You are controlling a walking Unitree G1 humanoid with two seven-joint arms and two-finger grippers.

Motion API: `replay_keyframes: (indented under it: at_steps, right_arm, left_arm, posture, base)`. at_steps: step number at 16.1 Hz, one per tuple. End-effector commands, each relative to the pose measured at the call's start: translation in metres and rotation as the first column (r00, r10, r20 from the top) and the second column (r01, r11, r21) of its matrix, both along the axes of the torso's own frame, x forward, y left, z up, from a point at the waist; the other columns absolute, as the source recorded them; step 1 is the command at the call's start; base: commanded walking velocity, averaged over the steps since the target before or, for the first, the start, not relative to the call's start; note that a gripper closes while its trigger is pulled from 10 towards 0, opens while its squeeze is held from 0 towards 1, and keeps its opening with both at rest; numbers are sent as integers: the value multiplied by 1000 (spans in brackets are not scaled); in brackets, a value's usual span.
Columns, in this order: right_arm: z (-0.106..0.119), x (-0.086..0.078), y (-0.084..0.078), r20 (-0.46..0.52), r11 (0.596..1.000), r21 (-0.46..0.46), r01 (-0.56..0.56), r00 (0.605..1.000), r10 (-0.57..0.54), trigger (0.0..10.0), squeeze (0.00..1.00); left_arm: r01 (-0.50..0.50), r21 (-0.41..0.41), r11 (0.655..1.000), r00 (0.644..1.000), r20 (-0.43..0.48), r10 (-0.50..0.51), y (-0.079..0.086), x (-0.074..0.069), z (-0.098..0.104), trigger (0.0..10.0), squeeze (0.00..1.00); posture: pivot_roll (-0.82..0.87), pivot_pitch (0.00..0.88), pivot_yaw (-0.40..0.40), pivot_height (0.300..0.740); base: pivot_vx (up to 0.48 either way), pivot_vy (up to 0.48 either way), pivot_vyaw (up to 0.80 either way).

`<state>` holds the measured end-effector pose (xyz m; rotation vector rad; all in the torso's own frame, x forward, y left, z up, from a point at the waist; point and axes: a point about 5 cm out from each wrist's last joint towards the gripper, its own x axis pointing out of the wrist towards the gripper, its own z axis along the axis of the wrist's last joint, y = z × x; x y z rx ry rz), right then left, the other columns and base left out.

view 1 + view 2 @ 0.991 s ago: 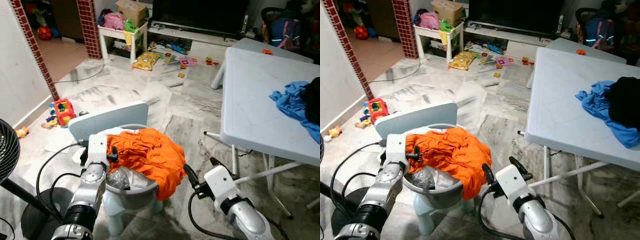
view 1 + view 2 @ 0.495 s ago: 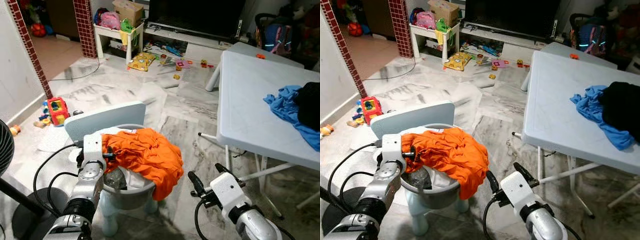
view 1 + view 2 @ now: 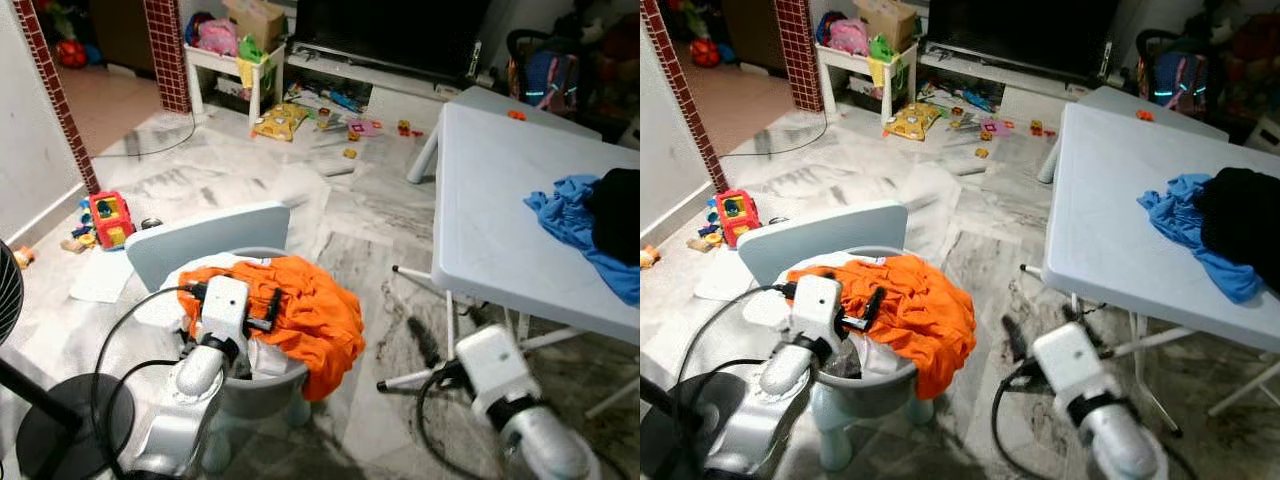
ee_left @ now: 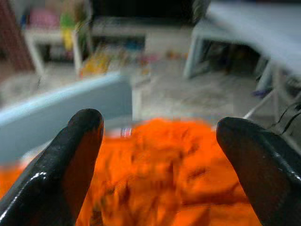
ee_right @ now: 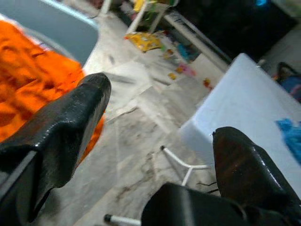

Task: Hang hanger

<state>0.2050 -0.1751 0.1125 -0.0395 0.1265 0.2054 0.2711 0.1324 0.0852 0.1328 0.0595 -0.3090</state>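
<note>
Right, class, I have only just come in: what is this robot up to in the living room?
The robot stands over a grey basket on a small chair, piled with orange cloth. Its left gripper hovers open just above that cloth, holding nothing. The right gripper, also open and empty, hangs higher over the marble floor, between the basket and a white folding table. Blue clothing and a black garment lie on that table. I cannot make out a hanger.
</note>
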Motion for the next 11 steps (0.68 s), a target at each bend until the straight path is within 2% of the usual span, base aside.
replay_keyframes:
  at_steps: [1,3,4,5,9,11]
  right_arm:
    - [11,3,-8,40,1000,8,30,999,-30,10000,0]
    - [13,7,-11,44,999,32,33,998,-34,10000,0]
    - [12,8,-8,37,999,27,-36,999,35,10000,0]
    - [12,7,-6,35,998,22,-57,998,56,10000,0]
    - [8,13,1,26,997,17,-81,996,81,10000,0]
    - [7,12,3,24,995,14,-96,995,96,10000,0]
  left_arm:
    - [67,2,998,995,76,-67,-7,-3,13,10000,0]
    - [72,6,997,993,91,-72,-5,-3,16,10000,0]
    - [31,1,1000,996,79,-31,2,-5,19,10000,0]
    - [20,-7,1000,997,76,-20,3,-6,20,10000,0]
    - [0,1,1000,998,64,0,8,-6,21,10000,0]
    - [5,-8,1000,998,60,-5,7,-5,22,10000,0]
  posture:
    - [110,0,-157,740]
    - [116,0,-164,740]
    - [129,0,-165,740]
    - [129,0,-165,740]
    - [144,0,-167,740]
    - [138,0,-164,740]
  base:
    - [0,0,0]
    - [0,0,0]
    - [0,0,0]
    - [0,0,0]
    - [0,0,714]
    - [131,0,247]
